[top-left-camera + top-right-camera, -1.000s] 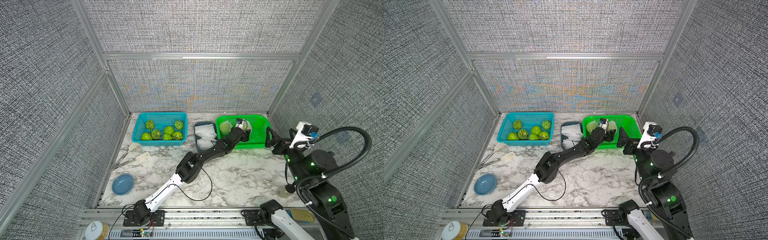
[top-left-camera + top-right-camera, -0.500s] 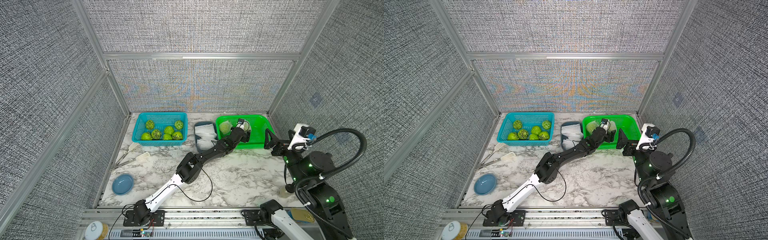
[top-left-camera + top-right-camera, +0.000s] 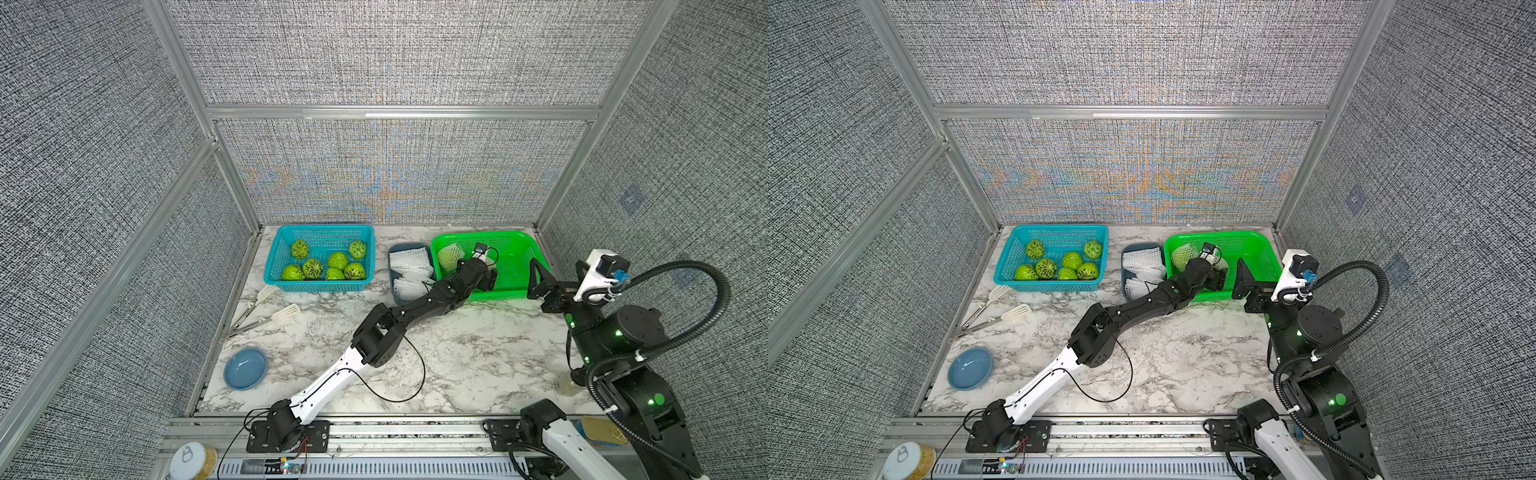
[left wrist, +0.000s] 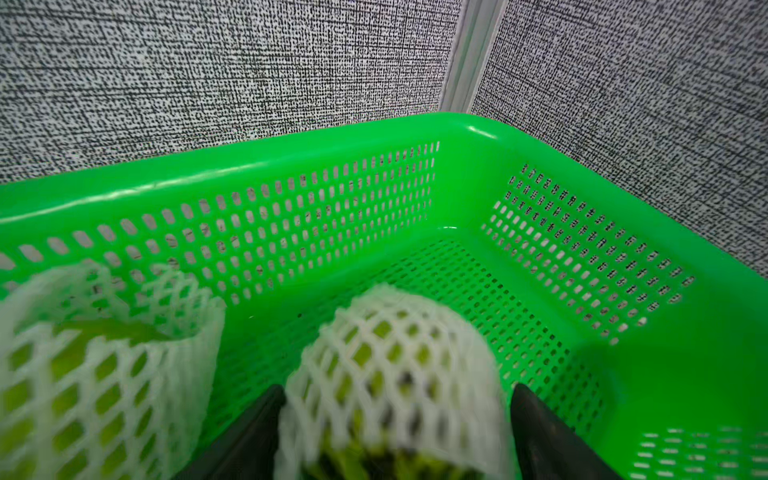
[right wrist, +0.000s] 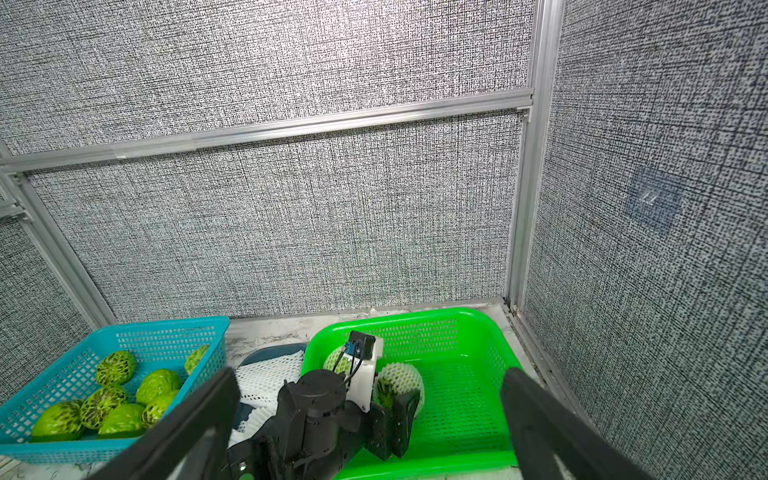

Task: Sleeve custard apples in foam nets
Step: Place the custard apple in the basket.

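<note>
Inside the green basket [image 3: 515, 262] at the desk's [image 3: 457, 353] far right corner, a netted custard apple [image 4: 395, 365] sits between the left end effector's [image 4: 397, 388] wide, seemingly slack jaws; right end effector [image 5: 369, 374] hovers nearby, gaping, empty.

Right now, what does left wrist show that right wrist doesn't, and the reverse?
Only left wrist: a close-up of the left end effector flanking a netted custard apple, with the mesh holes legible. Whether it grips the fruit is unclear.
Only right wrist: the blue basket of bare custard apples, the spare foam nets, the right end effector wide open and empty, and the left arm seen from outside.
Both: the green basket and a second netted custard apple beside the first.
</note>
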